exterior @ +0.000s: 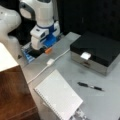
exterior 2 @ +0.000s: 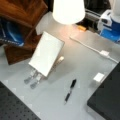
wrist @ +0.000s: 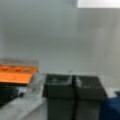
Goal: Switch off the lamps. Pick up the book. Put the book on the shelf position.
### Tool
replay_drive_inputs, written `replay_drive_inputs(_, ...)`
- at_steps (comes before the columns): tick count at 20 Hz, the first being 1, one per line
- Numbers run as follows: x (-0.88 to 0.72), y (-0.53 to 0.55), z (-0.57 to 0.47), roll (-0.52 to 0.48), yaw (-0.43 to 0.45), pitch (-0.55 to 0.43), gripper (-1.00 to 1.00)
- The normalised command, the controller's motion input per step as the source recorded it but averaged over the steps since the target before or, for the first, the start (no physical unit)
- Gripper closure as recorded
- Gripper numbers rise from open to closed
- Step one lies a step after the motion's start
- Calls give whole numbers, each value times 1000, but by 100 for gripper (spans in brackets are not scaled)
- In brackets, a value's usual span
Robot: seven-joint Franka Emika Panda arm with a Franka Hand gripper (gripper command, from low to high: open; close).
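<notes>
My gripper point(wrist: 72, 87) is cut off by the wrist view's bottom edge. In a front view the lamp point(exterior 2: 68, 10) loses its top, and the shelf position point(exterior: 13, 97) runs off the frame's left.

In a front view, the large pale speckled book point(exterior: 58, 97) lies on the grey table point(exterior: 105, 100), with the slim black pen point(exterior: 90, 86) at its three o'clock, the black box with grey base point(exterior: 96, 51) at one o'clock, and the big reddish-brown wooden block point(exterior: 13, 93) at nine o'clock.
</notes>
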Motion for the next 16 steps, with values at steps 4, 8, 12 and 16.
replay_drive_inputs(4,-264,-470,-485,128,97,-244,100)
replay_drive_inputs(8,-332,-319,-581,79,20,-297,100)
replay_drive_inputs(12,-453,-141,-529,54,-41,-361,100)
replay_drive_inputs(16,-571,-17,-400,59,-93,-405,100)
